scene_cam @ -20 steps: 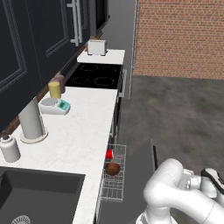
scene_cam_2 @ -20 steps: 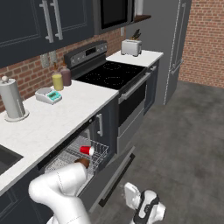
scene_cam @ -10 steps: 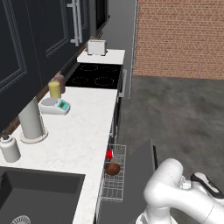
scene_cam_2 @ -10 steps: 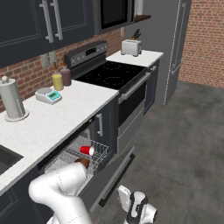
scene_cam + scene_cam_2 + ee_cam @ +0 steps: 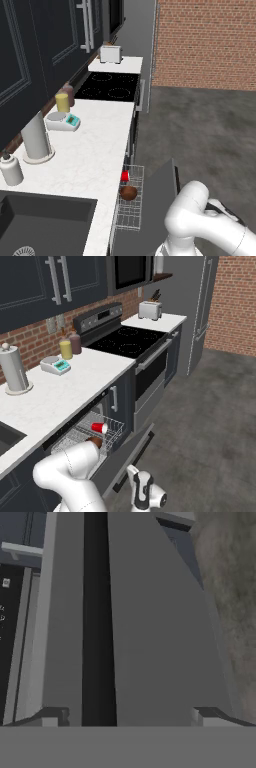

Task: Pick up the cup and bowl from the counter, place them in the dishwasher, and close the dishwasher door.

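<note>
The red cup [image 5: 125, 176] [image 5: 99, 427] lies on its side in the pulled-out wire rack [image 5: 131, 215] [image 5: 114, 432] of the dishwasher. Just beside it in the same rack sits the brown bowl [image 5: 128, 193] [image 5: 95, 442], partly hidden behind my arm in the right base view. The dishwasher door [image 5: 152, 200] [image 5: 131, 448] is a dark panel tilted partway up under the rack. My gripper [image 5: 141, 491] [image 5: 130, 717] hangs low on the door's outer side, open, with nothing between its fingertips [image 5: 52, 717]. The hand view looks along the door's flat face [image 5: 160, 637]. The white counter [image 5: 95, 150] [image 5: 60, 396] runs above.
On the counter stand a paper-towel roll [image 5: 36, 137], a white bottle [image 5: 11, 170], a white-and-teal scale [image 5: 62, 121] and a yellow jar [image 5: 62, 102]. A sink [image 5: 40, 220] lies near, the stove [image 5: 112, 86] and a toaster [image 5: 112, 53] farther on. Open grey floor [image 5: 205, 130] spreads to the right.
My hand has slid sideways along the floor toward the dishwasher door. Cup, bowl and rack have stayed where they were.
</note>
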